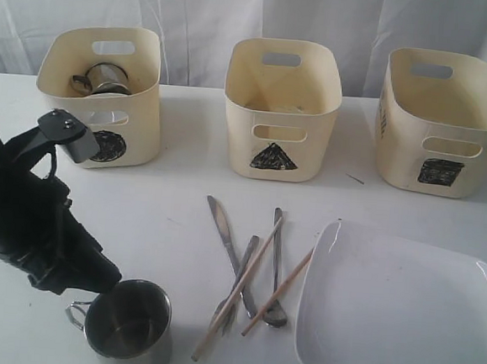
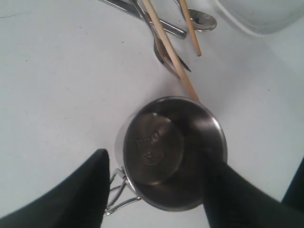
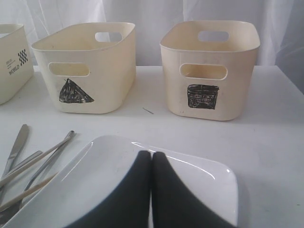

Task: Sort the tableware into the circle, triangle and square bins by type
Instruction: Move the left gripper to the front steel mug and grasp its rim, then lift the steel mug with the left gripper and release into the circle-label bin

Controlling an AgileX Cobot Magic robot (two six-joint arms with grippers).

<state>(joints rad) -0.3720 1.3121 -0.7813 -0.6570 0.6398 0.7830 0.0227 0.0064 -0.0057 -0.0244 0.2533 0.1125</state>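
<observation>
Mug (image 1: 131, 325), polished steel, round, wire-loop handle, sits near left; left gripper (image 2: 156, 159) jaws part open above it. Right gripper (image 3: 152, 154) pressed shut over glossy white square plate (image 3: 107, 164), near right.

Along the top stand three cream bins: circle bin (image 1: 141, 144) at left (a steel mug (image 1: 108, 79) sits inside), triangle bin (image 1: 238, 144) in the middle, square bin (image 1: 397, 164) at right. A second steel mug (image 1: 128, 329) stands upright at lower left. Steel cutlery (image 1: 223, 231) and wooden chopsticks (image 1: 238, 289) lie crossed at lower centre; the white square plate (image 1: 401, 329) lies at lower right.
</observation>
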